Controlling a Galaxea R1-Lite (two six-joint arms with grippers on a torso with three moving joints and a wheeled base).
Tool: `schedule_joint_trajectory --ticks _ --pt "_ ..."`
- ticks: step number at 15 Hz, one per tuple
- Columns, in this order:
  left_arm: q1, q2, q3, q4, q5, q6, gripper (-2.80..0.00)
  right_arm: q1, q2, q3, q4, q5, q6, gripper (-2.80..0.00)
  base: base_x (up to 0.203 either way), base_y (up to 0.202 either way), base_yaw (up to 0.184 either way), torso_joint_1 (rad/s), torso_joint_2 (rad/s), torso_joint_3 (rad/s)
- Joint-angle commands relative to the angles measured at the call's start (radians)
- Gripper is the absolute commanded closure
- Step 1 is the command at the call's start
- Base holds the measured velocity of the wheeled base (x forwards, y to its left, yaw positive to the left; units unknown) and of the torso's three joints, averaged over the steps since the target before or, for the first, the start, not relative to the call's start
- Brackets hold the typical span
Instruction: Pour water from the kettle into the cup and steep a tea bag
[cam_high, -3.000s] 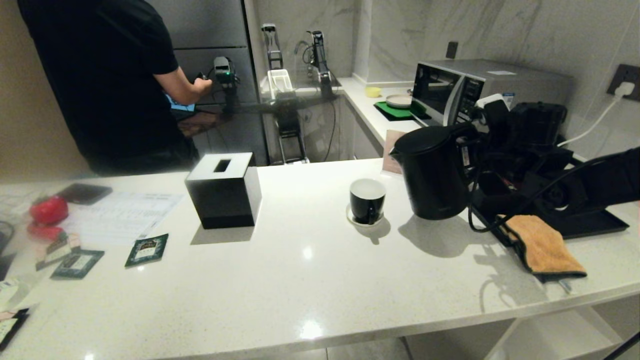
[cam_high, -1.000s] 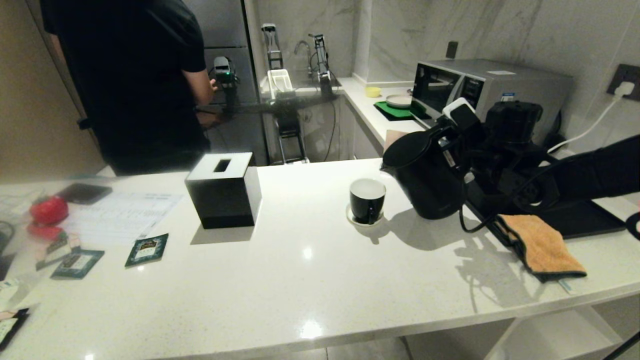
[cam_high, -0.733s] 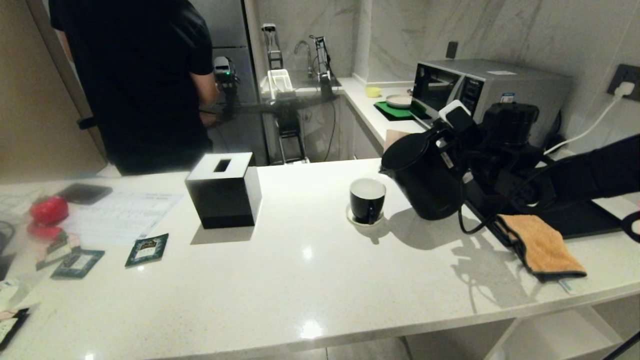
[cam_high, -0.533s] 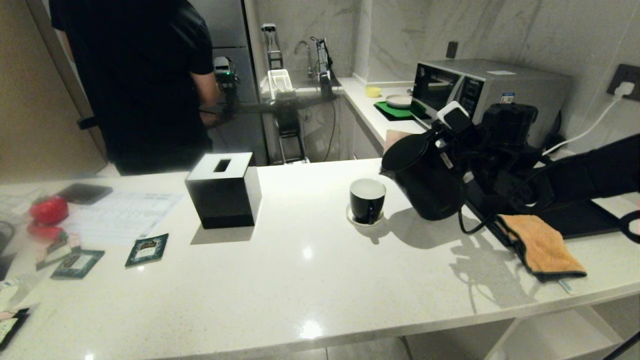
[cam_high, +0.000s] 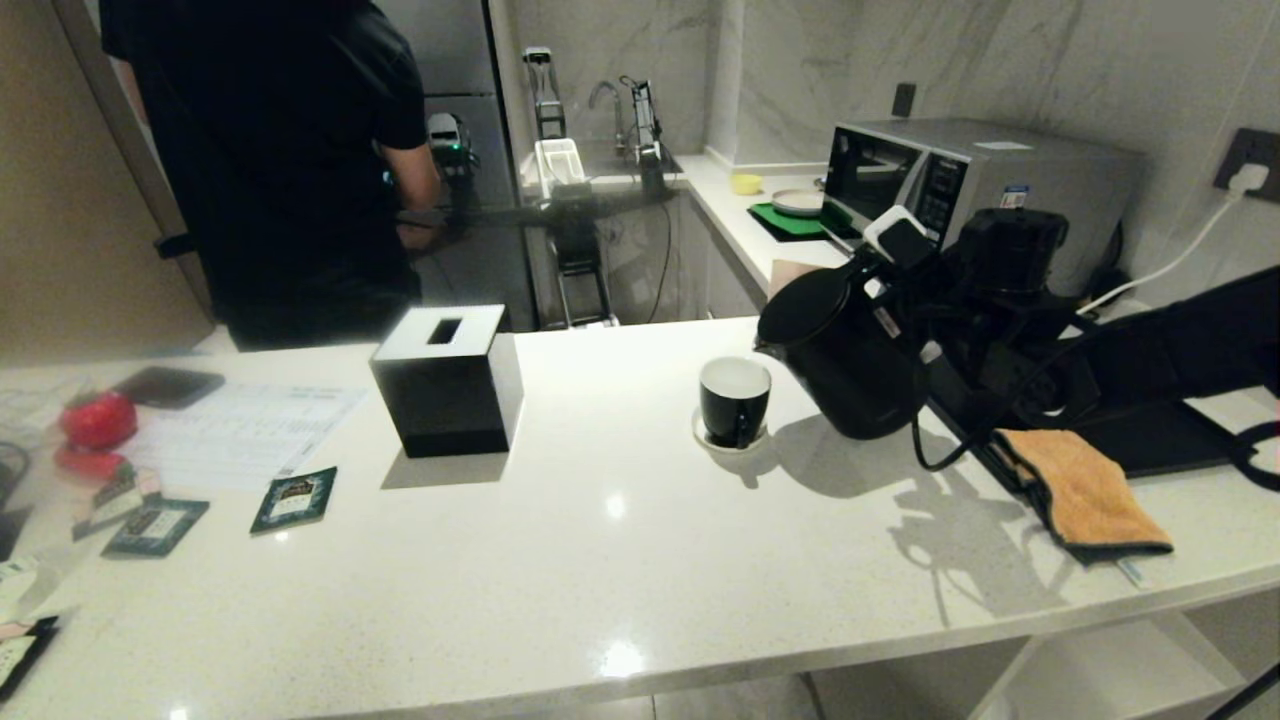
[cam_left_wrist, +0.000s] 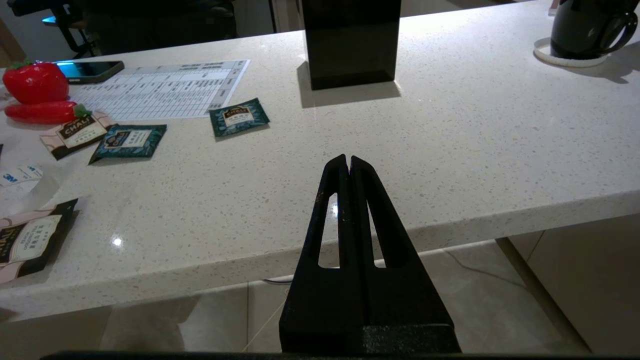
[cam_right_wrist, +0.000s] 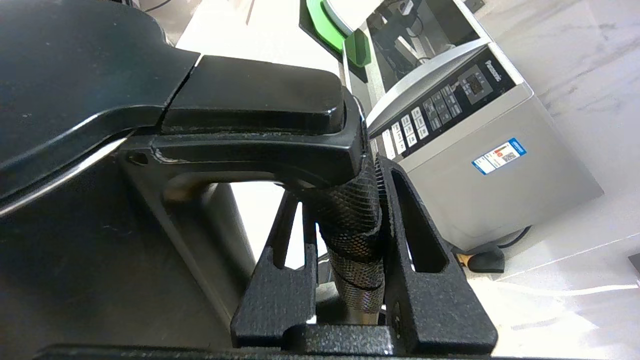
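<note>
The head view looks forward and down across the white counter (cam_high: 620, 520) from above its near edge. The left wrist view sits low, in front of that edge, facing along the closed left gripper (cam_left_wrist: 348, 161) toward the black tissue box beyond its jaws, the cup (cam_left_wrist: 582, 22) far off to the right. The right wrist view is very close, facing past the right gripper (cam_right_wrist: 345, 210), whose jaws clasp the kettle (cam_right_wrist: 100, 150) handle, toward the microwave (cam_right_wrist: 465, 130) beyond. Head and left wrist views share the counter and cup (cam_high: 735, 400).

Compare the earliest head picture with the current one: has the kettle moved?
Yes. The kettle, held by the right gripper, has tipped and shifted left, its spout nearer the unmoved cup.
</note>
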Motion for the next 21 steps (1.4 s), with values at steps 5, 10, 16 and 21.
schedule_joint_trajectory --ticks 5,10,16,21 --pt "0.000 0.002 0.000 -0.001 0.000 0.001 0.00 0.010 0.014 -0.006 -0.034 0.001 -0.055 0.00 0.000 0.000 0.000 0.000 0.00 0.000" --pt "0.000 0.002 0.000 -0.001 0.000 0.001 0.00 0.021 0.029 -0.028 -0.049 0.003 -0.095 0.00 0.000 0.000 0.000 0.000 0.00 0.000" --pt "0.000 0.002 0.000 -0.001 0.000 0.001 0.00 0.025 0.040 -0.034 -0.070 0.005 -0.118 0.00 0.000 0.000 0.000 0.000 0.00 0.000" --pt "0.000 0.002 0.000 -0.001 0.000 0.001 0.00 0.025 0.040 -0.034 -0.071 0.033 -0.149 0.00 0.000 0.000 0.000 0.000 0.00 0.000"
